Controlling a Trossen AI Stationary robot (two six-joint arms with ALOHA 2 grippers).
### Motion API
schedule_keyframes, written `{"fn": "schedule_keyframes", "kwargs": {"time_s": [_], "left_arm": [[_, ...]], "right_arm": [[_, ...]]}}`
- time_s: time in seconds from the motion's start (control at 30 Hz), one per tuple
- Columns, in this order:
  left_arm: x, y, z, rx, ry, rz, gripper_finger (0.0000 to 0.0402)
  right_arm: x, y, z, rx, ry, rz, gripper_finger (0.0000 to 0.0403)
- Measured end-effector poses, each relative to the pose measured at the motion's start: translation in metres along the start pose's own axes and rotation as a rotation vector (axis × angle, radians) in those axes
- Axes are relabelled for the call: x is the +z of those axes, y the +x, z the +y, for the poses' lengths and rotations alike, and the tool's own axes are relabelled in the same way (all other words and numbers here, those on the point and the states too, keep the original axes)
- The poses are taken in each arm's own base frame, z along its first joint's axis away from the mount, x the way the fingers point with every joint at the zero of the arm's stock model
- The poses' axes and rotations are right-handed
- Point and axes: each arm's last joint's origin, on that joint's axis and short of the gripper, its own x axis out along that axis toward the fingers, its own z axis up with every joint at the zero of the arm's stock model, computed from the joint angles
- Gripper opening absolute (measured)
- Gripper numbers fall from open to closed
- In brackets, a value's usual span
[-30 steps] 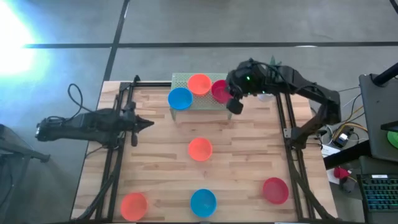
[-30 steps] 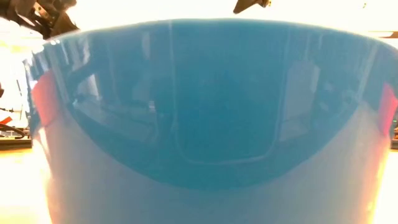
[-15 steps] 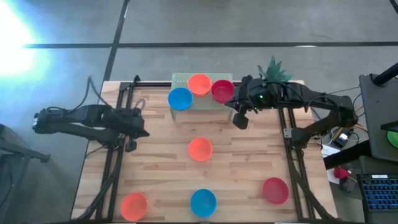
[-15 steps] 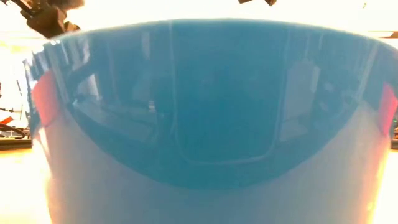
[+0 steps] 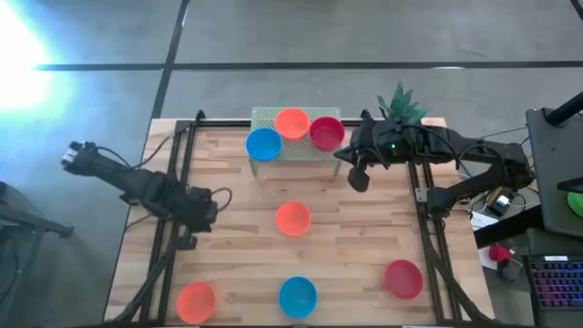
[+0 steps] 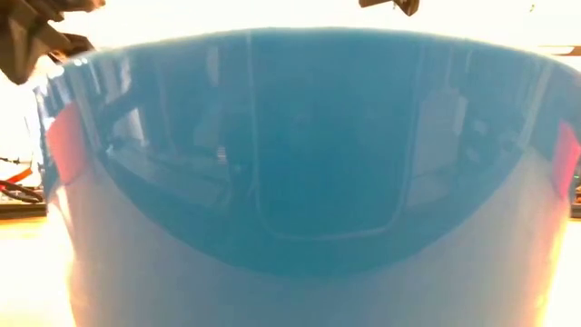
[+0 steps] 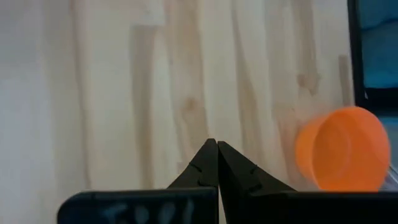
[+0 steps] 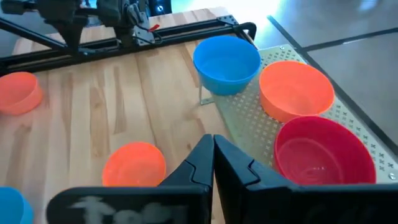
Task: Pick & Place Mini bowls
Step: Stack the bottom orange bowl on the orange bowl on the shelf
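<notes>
now the right pincer (image 5: 358, 175), pressed together and empty, has backed off the red bowl (image 5: 326, 133); it's dropped off.

No legible text (blurred gripper markings)

Low view: blue mini bowl (image 6: 300, 182) fills it, hiding the desk behind.
Left wrist view: orange mini bowl (image 7: 342, 149) blurred.

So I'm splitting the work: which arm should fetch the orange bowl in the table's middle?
Probably left: the left gripper, shut, is nearer that orange bowl; the right gripper is by the rack.
</notes>
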Motion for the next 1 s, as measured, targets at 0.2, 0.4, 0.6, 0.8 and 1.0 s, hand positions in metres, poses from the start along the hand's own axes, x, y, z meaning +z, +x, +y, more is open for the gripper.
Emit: {"fn": "schedule_keyframes", "kwargs": {"time_s": [0.2, 0.4, 0.6, 0.8, 1.0], "left_arm": [[-0.004, 0.014, -0.022, -0.049, -0.023, 0.115, 0.0], [-0.006, 0.024, -0.035, -0.06, -0.043, 0.176, 0.0], [-0.006, 0.031, -0.04, -0.126, -0.072, 0.254, 0.0], [-0.005, 0.035, -0.04, -0.115, -0.075, 0.271, 0.0], [-0.005, 0.037, -0.04, -0.102, -0.076, 0.27, 0.0001]], "right_arm": [[-0.005, 0.004, 0.004, 0.112, -0.019, 0.036, 0.0008], [-0.005, 0.005, 0.009, 0.194, -0.038, 0.029, 0.0008], [-0.006, 0.004, 0.013, 0.208, -0.044, 0.031, 0.0008], [-0.007, 0.004, 0.016, 0.219, -0.053, 0.034, 0.0008], [-0.007, 0.004, 0.016, 0.219, -0.053, 0.034, 0.0008]]}}
